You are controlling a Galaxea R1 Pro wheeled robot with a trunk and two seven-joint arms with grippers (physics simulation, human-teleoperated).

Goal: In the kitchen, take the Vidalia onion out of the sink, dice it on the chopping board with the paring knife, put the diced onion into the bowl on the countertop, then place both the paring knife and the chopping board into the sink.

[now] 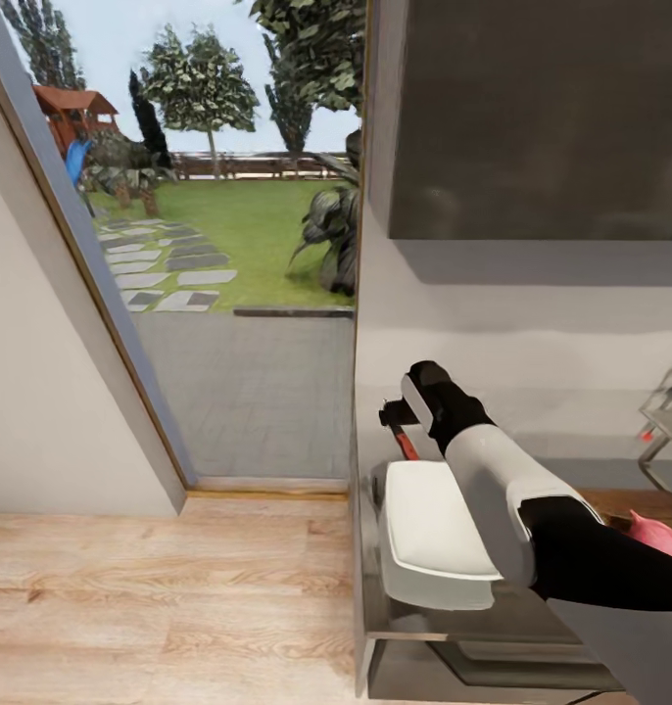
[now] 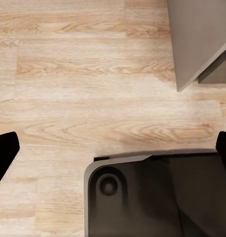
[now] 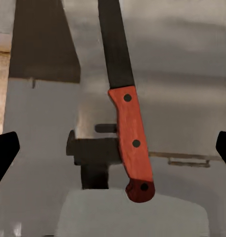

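Right gripper above paring knife, beyond bowl.

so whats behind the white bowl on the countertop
Past the bowl, toward the wall, the paring knife lies on the grey countertop, with the right hand over it. Most of the knife is hidden by the hand and arm in the head view.

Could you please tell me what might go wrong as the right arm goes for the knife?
1. The paring knife lies near the countertop's end by the window; the open right tool might nudge it over the edge instead of gripping it.
2. The right forearm reaches over the bowl, so lowering it could bump or shift the bowl.
3. A grip on the blade rather than the red handle would likely be insecure.
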